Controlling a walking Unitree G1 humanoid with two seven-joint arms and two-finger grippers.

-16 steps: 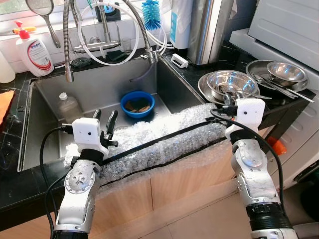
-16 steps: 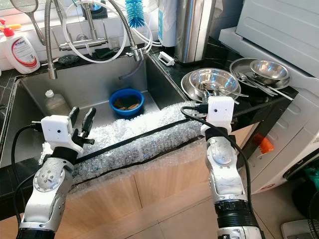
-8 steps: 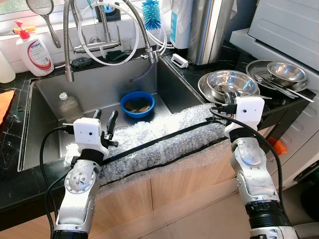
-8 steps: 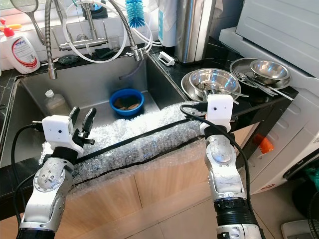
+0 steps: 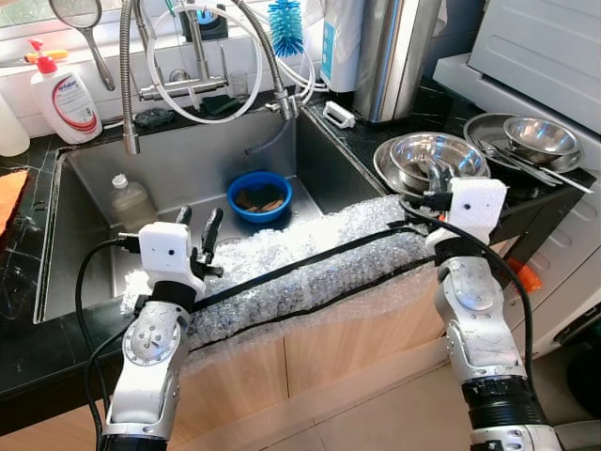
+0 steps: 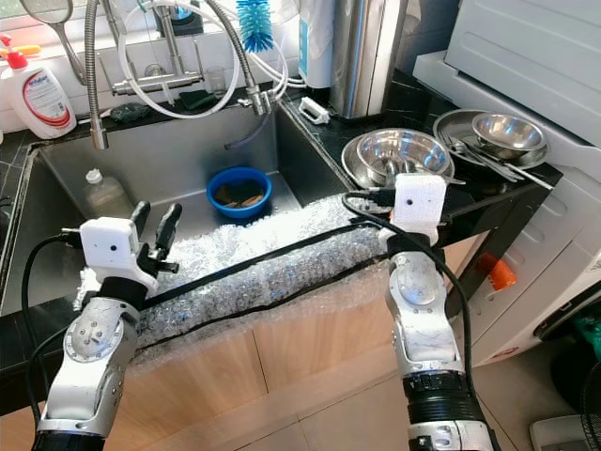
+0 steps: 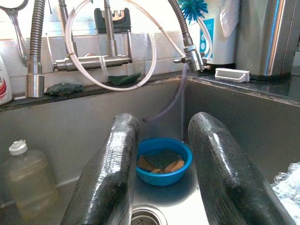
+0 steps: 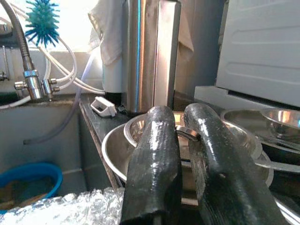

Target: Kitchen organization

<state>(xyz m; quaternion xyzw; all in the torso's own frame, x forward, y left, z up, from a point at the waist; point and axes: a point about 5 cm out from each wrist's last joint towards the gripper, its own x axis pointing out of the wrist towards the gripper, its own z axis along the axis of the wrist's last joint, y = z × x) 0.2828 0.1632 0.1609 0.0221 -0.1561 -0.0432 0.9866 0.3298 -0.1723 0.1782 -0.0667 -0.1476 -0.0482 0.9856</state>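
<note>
My left gripper point(image 5: 199, 218) is raised over the front of the steel sink point(image 5: 89, 169), open, with nothing between its fingers point(image 7: 112, 164). Beyond them a blue bowl point(image 7: 163, 161) holding sponges sits on the sink floor. My right gripper point(image 5: 438, 178) reaches over the counter at the near rim of the stacked steel bowls point(image 5: 427, 155). Its fingers point(image 8: 154, 150) are pressed close together and hold a piece of steel cutlery. A second stack of steel bowls point(image 5: 537, 136) with cutlery lies further right.
Bubble wrap point(image 5: 300, 268) with black straps pads the counter's front edge between my arms. A clear bottle point(image 5: 127, 199) stands in the sink. A hose faucet point(image 5: 127, 85), a soap bottle point(image 5: 64, 94), a blue brush point(image 5: 285, 26) and a tall steel canister point(image 5: 394, 52) line the back.
My right arm has shifted slightly to the right and toward the steel bowls. The left arm has stayed where it was.
</note>
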